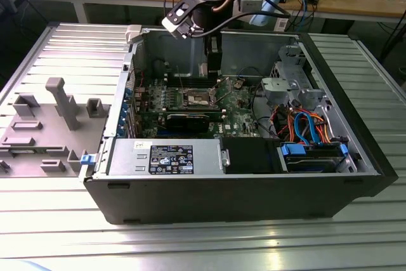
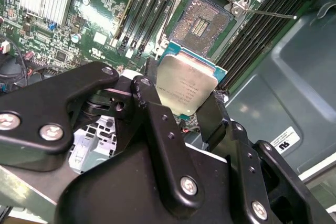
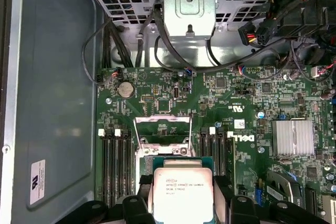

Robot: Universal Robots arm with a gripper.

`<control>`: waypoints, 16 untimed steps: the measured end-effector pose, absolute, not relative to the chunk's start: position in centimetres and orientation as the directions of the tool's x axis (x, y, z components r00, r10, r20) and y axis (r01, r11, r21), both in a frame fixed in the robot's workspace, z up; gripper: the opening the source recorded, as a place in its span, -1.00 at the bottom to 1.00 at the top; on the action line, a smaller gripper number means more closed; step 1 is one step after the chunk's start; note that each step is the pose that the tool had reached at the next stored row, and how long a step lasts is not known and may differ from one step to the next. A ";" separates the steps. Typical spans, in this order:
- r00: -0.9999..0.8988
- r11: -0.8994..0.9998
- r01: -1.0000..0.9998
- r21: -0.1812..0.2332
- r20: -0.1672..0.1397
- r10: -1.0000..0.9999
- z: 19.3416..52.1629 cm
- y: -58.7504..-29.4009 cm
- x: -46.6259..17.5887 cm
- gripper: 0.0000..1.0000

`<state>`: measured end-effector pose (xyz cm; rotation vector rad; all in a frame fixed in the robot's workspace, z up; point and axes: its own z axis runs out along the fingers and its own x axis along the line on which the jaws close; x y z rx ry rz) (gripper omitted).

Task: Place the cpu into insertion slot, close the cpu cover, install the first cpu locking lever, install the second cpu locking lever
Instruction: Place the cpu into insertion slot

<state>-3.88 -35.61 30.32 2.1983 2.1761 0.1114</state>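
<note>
My gripper point(image 2: 184, 98) is shut on the cpu point(image 2: 186, 83), a thin square chip with a silver top held by two opposite edges between the black fingers point(image 2: 146, 94). In the first wrist view the cpu point(image 3: 182, 191) hangs just in front of the insertion slot, partly hiding it. In the second wrist view the insertion slot point(image 2: 202, 24) lies bare, its dark pin field exposed, a short way beyond the chip. The cpu cover point(image 3: 161, 129) stands swung open behind the socket. A thin locking lever point(image 2: 269, 13) sticks out beside it. In the exterior view the gripper point(image 1: 214, 73) hovers above the insertion slot point(image 1: 195, 98).
The open computer case point(image 1: 355, 138) lies on a slatted metal table. Black memory slots point(image 3: 118, 156) flank the socket on both sides. A finned heatsink point(image 3: 293, 136), a drive cage with cables point(image 1: 311, 125) and a power supply point(image 1: 166, 157) surround the board. Grey fixtures point(image 1: 57, 103) stand at the exterior view's left.
</note>
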 end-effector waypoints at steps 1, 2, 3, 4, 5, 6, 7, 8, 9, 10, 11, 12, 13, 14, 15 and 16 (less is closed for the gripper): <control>0.009 -0.011 0.996 0.084 0.018 1.000 30.3 -35.6 -3.9 0.08; 0.009 -0.011 0.996 0.083 0.018 1.000 30.3 -35.6 -3.9 0.08; 0.009 -0.011 0.996 0.084 0.018 1.000 30.3 -35.6 -3.9 0.08; 0.009 -0.011 0.996 0.083 0.018 1.000 30.2 -35.6 -3.9 0.08; 0.009 -0.011 0.996 0.083 0.018 1.000 30.2 -35.6 -3.9 0.08; 0.009 -0.011 0.996 0.083 0.018 1.000 30.2 -35.6 -3.9 0.08; 0.009 -0.011 0.996 0.084 0.018 1.000 30.2 -35.6 -3.9 0.08; 0.009 -0.011 0.996 0.084 0.019 1.000 30.2 -35.6 -3.9 0.08; 0.009 -0.011 0.996 0.084 0.018 1.000 30.1 -35.6 -3.9 0.08; 0.009 -0.011 0.996 0.083 0.018 1.000 30.1 -35.6 -3.9 0.08; 0.009 -0.011 0.996 0.083 0.018 1.000 30.1 -35.6 -3.9 0.08; 0.010 -0.011 0.996 0.084 0.018 1.000 30.1 -35.6 -3.9 0.08; 0.010 -0.011 0.996 0.084 0.018 1.000 30.0 -35.6 -3.9 0.08; 0.009 -0.011 0.996 0.084 0.018 1.000 30.0 -35.6 -4.0 0.08; 0.009 -0.011 0.996 0.084 0.019 1.000 30.0 -35.6 -4.0 0.08; 0.009 -0.011 0.996 0.084 0.019 1.000 30.0 -35.6 -4.0 0.08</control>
